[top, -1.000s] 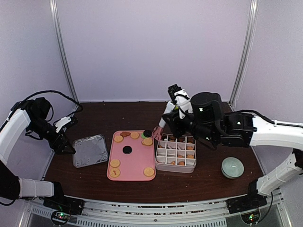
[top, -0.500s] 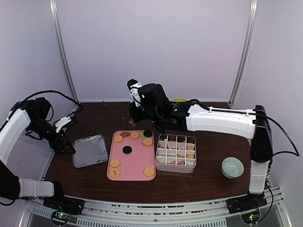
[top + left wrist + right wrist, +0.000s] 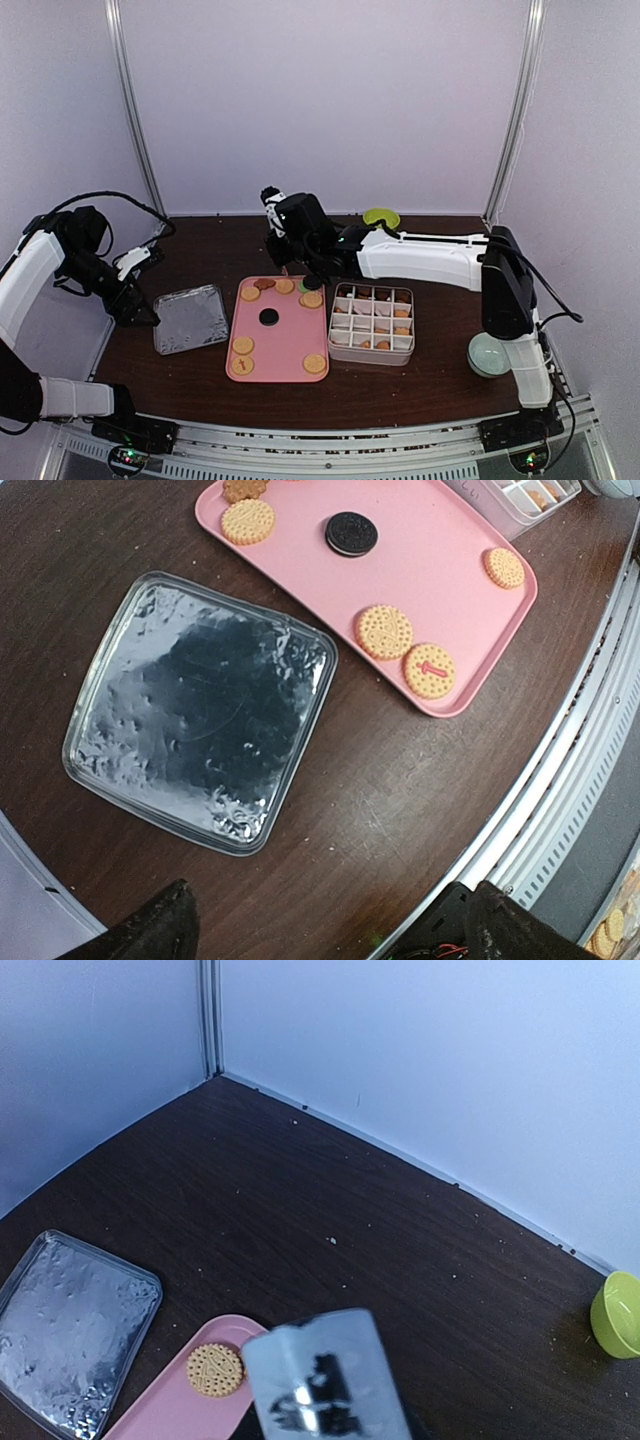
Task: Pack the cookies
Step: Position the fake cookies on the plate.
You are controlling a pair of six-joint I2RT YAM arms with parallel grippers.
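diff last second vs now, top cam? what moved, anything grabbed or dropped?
The right tool, shut on metal tongs, swung left and back from the divided box's far-left corner to above the pink tray's far edge, uncovering a green bowl at the back. No cookie visibly taken or dropped. Unchanged: the cookies on the tray, the foil tray, the open left tool beside it.

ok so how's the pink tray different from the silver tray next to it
The pink tray is smooth, matt and oblong; the silver tray is shiny, crinkled and nearly square. The pink tray carries loose cookies; the silver tray holds nothing. In the top view the silver tray lies left of the pink tray, with a gap between them. Both are shallow, round-cornered and lie flat on the table.
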